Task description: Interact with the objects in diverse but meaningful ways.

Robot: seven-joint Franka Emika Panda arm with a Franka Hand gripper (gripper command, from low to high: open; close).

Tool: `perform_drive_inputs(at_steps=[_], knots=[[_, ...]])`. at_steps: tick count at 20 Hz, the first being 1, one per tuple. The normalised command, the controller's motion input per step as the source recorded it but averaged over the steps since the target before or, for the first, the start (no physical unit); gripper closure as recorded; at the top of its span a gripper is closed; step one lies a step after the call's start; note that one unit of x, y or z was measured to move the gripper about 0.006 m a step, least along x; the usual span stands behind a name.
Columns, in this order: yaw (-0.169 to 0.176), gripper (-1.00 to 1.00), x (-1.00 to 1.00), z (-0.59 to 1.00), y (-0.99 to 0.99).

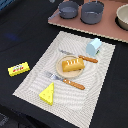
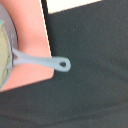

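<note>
Cheese wedge (image 1: 47,94) beside fork (image 1: 66,80).

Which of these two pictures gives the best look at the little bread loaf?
The exterior view. There the bread loaf shows whole, on a small plate in the middle of the woven placemat, between a knife and a fork. The wrist view does not show it at all, only a grey pan handle over a pink board.
</note>
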Motion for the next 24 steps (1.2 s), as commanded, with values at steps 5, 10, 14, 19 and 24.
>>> perform_drive_inputs(at_steps=[5,10,14,19,24], knots=[[-0.046,-1.00,0.57,-0.06,-0.03],[0.000,-1.00,0.49,0.01,-0.16],[0.000,-1.00,0.88,0.10,-0.19],[0.000,-1.00,0.96,0.10,-0.14],[-0.002,-1.00,0.93,0.02,-0.10]])
